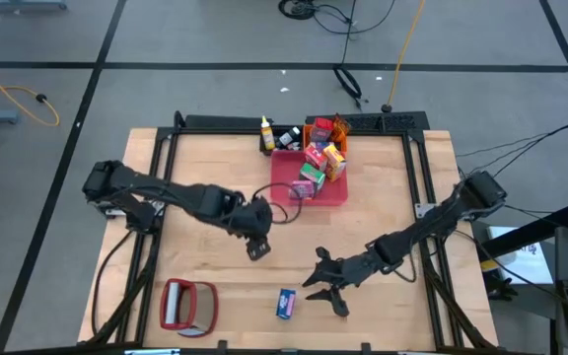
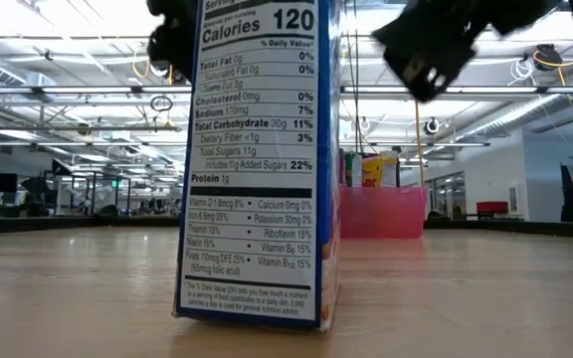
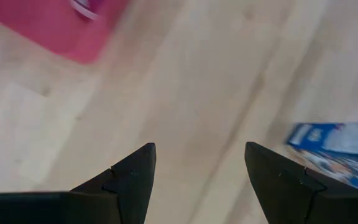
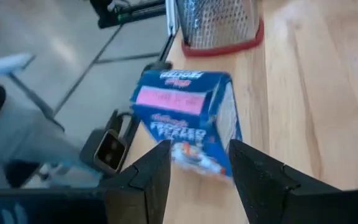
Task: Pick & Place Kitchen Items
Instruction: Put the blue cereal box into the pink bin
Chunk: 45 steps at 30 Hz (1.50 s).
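Observation:
A blue cereal carton [image 1: 285, 304] [image 2: 257, 159] stands upright on its bottom end near the table's front edge. My right gripper [image 1: 323, 291] [image 4: 197, 149] hangs open just to its right. The fingers point at the carton [image 4: 188, 115] and stand apart from it. My left gripper [image 1: 257, 247] [image 3: 201, 149] is open over bare wood at the table's middle, with nothing between its fingers. In its wrist view the carton [image 3: 340, 152] lies off to one side. A red tray [image 1: 335, 192] at the far middle holds several small cartons and packets.
A red-framed silvery grater [image 1: 187, 306] [image 4: 219, 25] lies at the front left, beyond the carton from my right gripper. A yellow bottle [image 1: 266, 133] and small items stand at the tray's far side. Bare wood lies between the tray and the carton.

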### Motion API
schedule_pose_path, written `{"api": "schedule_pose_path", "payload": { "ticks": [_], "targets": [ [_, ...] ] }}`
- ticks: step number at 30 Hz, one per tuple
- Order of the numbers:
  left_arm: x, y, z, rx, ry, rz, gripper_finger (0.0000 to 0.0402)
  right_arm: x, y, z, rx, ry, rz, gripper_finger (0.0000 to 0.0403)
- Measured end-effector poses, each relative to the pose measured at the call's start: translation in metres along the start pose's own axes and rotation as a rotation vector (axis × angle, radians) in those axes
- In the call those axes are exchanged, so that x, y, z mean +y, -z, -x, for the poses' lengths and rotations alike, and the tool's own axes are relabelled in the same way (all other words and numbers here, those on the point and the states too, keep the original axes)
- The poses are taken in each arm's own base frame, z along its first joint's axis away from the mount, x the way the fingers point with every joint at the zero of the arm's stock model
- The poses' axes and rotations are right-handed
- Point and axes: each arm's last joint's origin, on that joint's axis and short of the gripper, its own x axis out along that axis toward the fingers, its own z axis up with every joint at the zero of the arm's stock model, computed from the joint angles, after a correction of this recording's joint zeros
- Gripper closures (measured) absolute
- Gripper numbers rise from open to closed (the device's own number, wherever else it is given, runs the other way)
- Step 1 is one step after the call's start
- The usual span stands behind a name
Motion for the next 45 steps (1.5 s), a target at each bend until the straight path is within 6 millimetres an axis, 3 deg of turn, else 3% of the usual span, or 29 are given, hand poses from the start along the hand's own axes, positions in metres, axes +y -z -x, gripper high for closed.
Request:
{"api": "schedule_pose_path", "payload": {
  "ticks": [8,17,22,29,35,45],
  "targets": [
    [-0.035,0.023,0.006,-0.003,0.104,0.019,0.0156,-0.009,0.021,-0.032,0.032,0.021,0.006,0.0248],
    [-0.072,0.036,0.015,-0.098,0.286,0.048,0.0156,-0.011,0.021,-0.04,-0.042,0.026,0.011,0.0248],
    [-0.088,0.04,0.005,-0.118,0.337,0.045,0.0156,-0.011,0.016,-0.04,-0.092,0.034,0.043,0.0248],
    [-0.087,0.041,-0.006,-0.023,0.331,0.133,0.0156,-0.011,0.015,-0.04,-0.103,0.029,0.049,0.0248],
    [-0.084,0.054,-0.022,0.118,0.379,0.214,0.0156,-0.011,0.015,-0.04,-0.103,0.029,0.053,0.0248],
    [-0.087,0.072,-0.055,0.1,0.595,0.299,0.0156,-0.011,0.015,-0.04,-0.103,0.031,0.066,0.0248]
  ]
}}
